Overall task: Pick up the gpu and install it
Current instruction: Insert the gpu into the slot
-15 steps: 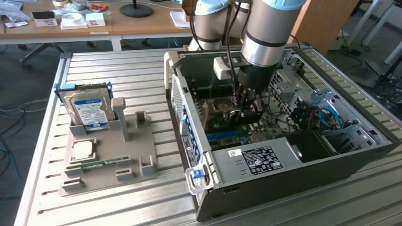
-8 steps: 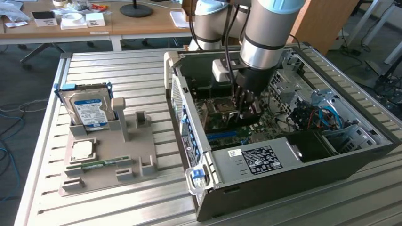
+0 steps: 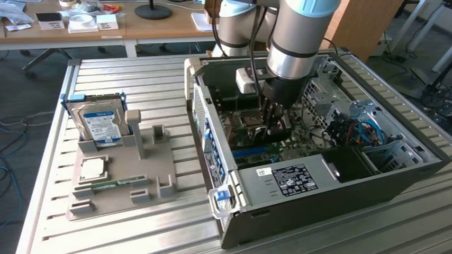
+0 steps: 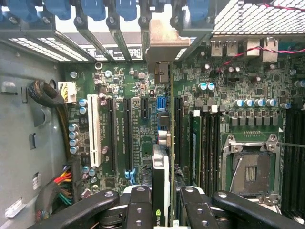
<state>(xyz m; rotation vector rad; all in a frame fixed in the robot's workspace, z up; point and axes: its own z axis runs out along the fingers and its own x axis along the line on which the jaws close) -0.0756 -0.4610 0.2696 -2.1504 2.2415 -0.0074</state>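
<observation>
Gripper [image 4: 167, 202] is clamped on the gpu [image 4: 164, 157], card held edge-on and upright so its bottom edge lines up with the motherboard [image 4: 138, 86] expansion slots, pale bracket [image 4: 164, 43] toward the case's rear slot openings. It hangs low inside the open PC case [image 3: 310, 206]; seated or just above the slot, can't tell. Room is tight: slot covers, neighbouring slots, RAM slots beside it.

The thin flat gpu card [image 4: 163, 143] shows a green circuit-board edge, a black face and a pale metal bracket, between the black fingers of the end effector [image 4: 165, 202]. The motherboard [image 4: 143, 95] is dark green with black slots, one white slot and blue retention clips. The boxy hard drive [image 3: 101, 126] wears a blue-and-white label on the ribbed silver table [image 3: 127, 74].
</observation>
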